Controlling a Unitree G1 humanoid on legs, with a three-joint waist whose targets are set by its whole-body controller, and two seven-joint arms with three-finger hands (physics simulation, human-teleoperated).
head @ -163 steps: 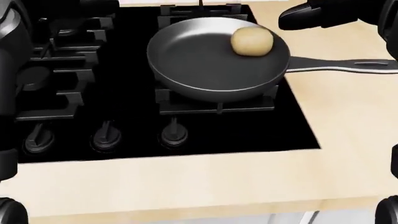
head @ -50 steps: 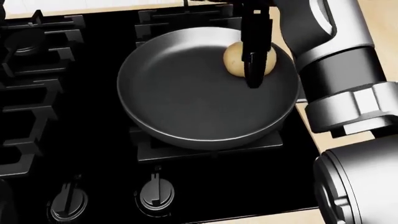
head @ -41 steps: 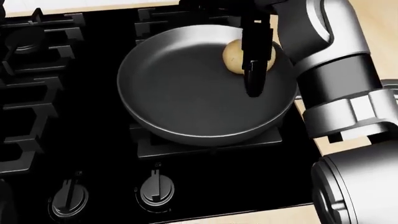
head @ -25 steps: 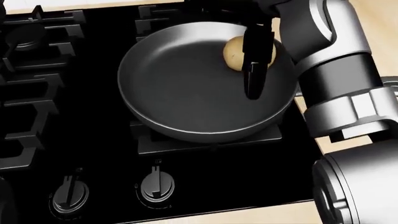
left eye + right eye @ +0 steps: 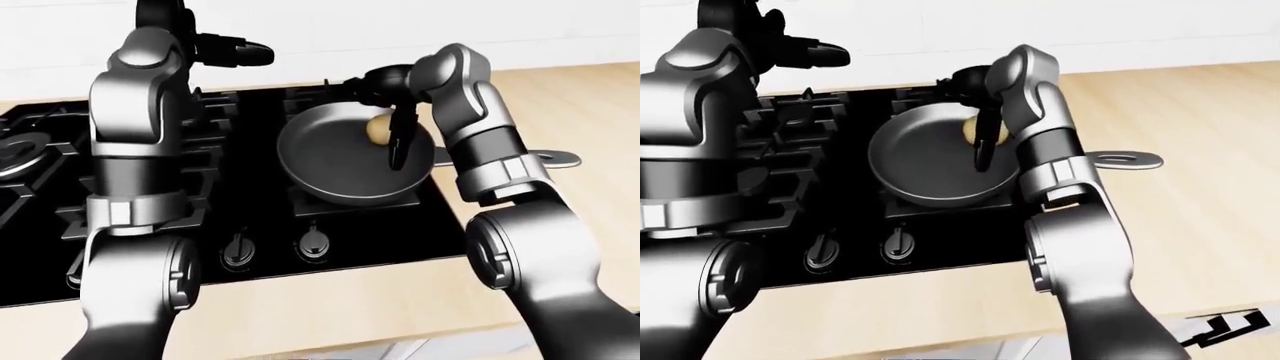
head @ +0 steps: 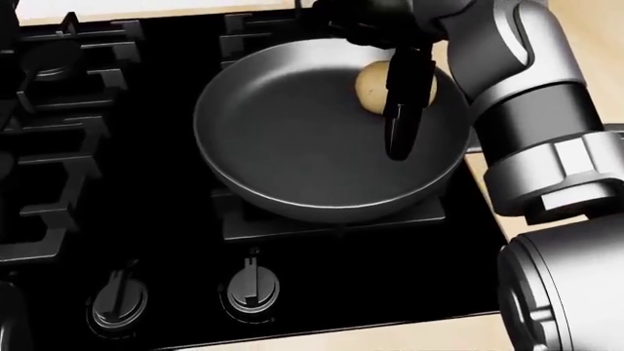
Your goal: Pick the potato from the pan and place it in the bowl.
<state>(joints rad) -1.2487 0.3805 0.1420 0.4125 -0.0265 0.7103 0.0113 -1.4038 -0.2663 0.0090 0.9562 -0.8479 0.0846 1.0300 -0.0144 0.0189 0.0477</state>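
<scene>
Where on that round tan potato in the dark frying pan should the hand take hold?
Probably across the round tan potato's middle, coming from above: it sits low against the dark frying pan's raised wall at the view's right, so a sideways approach looks blocked. The right hand hangs over it.

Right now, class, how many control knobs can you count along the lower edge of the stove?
2 show clearly in the head view: one knob at lower left, another knob right of it, below the pan. The left arm may hide more in the eye views.
</scene>
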